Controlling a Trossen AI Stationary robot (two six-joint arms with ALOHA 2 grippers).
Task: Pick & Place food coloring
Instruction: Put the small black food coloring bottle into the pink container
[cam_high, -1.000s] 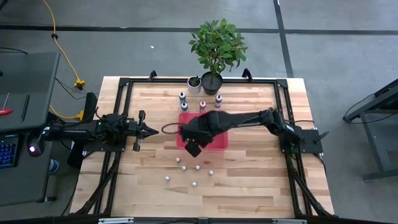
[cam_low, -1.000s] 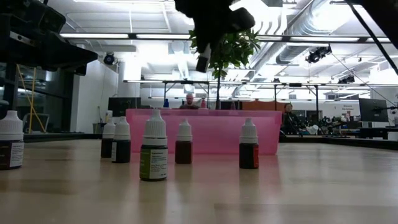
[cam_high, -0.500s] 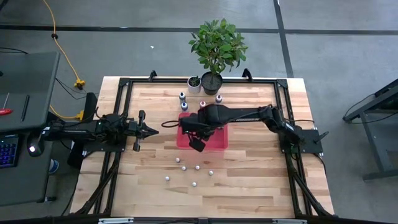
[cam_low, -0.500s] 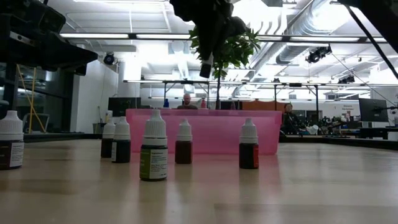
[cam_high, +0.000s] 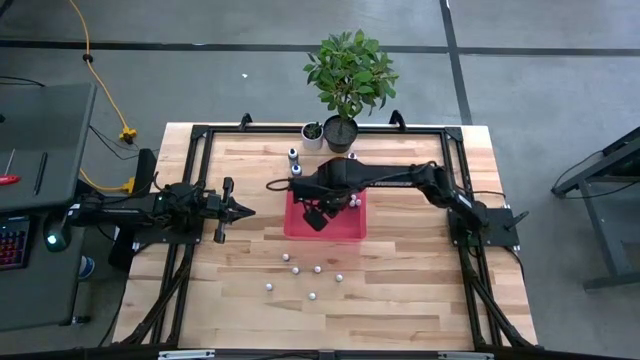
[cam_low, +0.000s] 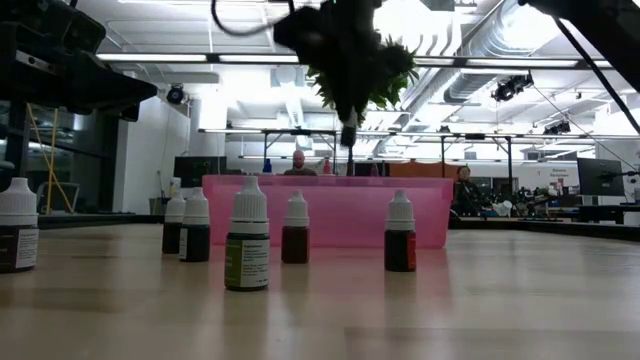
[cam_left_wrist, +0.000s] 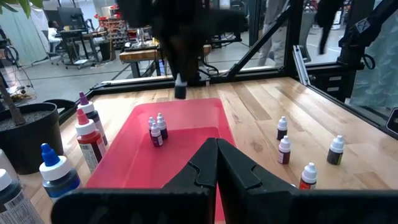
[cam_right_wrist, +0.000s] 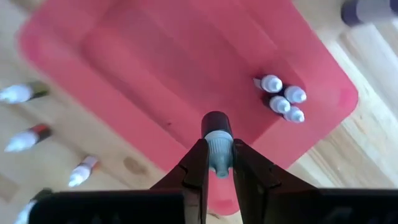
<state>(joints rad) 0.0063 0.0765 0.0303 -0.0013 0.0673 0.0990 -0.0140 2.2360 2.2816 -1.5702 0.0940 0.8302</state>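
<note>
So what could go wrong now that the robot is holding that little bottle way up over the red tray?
The right gripper pinches the small bottle just by its cap end, high above the red tray, so it might slip and fall. Four bottles already stand tightly together in the tray; a careless drop or placement beside them could knock them over. The left gripper waits at the side, out of the way.
</note>
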